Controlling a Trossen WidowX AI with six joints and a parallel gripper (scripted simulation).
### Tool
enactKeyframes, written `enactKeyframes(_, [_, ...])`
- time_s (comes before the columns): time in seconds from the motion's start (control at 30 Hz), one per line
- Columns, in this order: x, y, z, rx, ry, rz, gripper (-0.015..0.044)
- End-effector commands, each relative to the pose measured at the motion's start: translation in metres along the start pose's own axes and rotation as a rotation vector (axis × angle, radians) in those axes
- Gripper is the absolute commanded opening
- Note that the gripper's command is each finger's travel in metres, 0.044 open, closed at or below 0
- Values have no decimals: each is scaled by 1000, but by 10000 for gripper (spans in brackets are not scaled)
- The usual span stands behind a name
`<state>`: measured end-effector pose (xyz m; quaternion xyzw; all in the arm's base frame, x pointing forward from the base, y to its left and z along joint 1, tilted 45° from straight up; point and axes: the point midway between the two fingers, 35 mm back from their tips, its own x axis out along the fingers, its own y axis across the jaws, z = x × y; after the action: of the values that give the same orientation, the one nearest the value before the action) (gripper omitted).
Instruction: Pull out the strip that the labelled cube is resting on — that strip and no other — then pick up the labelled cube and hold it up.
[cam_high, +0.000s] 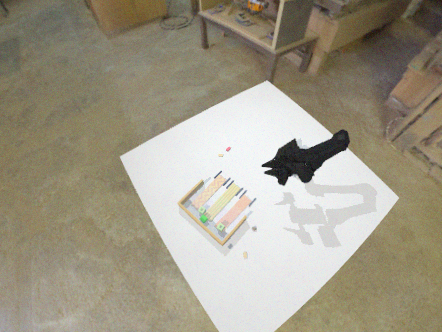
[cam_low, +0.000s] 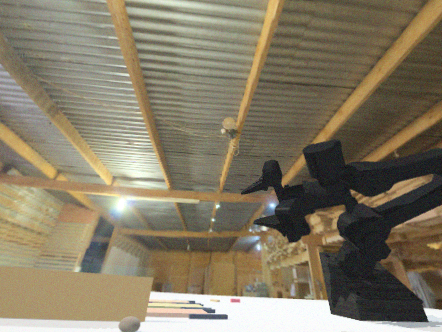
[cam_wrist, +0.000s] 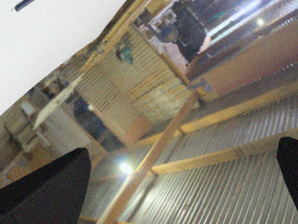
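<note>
A zigzag orange strip (cam_high: 210, 192), a yellow striped strip (cam_high: 225, 201) (cam_low: 172, 305) and a salmon strip (cam_high: 236, 211) (cam_low: 172, 313) lie side by side, with dark bars at their near ends. At their far ends are a green cube with a pale top (cam_high: 202, 210), a bright green cube (cam_high: 204, 219) and another pale-topped green cube (cam_high: 220, 227). The label markings are too small to read, and which strip bears each cube is unclear. My gripper (cam_high: 264, 169) (cam_low: 248, 207) (cam_wrist: 186, 154) is open and empty, high above the table and away from the strips, pointing sideways.
A wooden wall (cam_high: 236, 230) (cam_low: 75, 295) encloses three sides of the strips, open toward the arm. A pebble (cam_high: 254, 228) (cam_low: 129, 324), a red block (cam_high: 228, 149) (cam_low: 235, 300), and tan pieces (cam_high: 221, 155) (cam_high: 245, 255) lie outside it. A dark bar (cam_wrist: 24, 4) shows in the wrist view.
</note>
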<state>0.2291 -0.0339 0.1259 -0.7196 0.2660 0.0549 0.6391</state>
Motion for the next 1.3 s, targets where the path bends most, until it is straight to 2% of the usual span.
enactKeyframes(0.0, [1, 0, 1, 14, -6, 4, 400])
enactKeyframes(0.07, [7, -1, 5, 131, -49, 35, 400])
enactKeyframes(0.3, [44, -6, 21, 814, -238, 267, 400])
enactKeyframes(0.7, [100, -9, -5, 2050, -420, 833, 400])
enactKeyframes(0.77, [102, -9, -9, 2115, -428, 871, 400])
enactKeyframes(1.27, [102, -9, -9, 2115, -428, 871, 400])
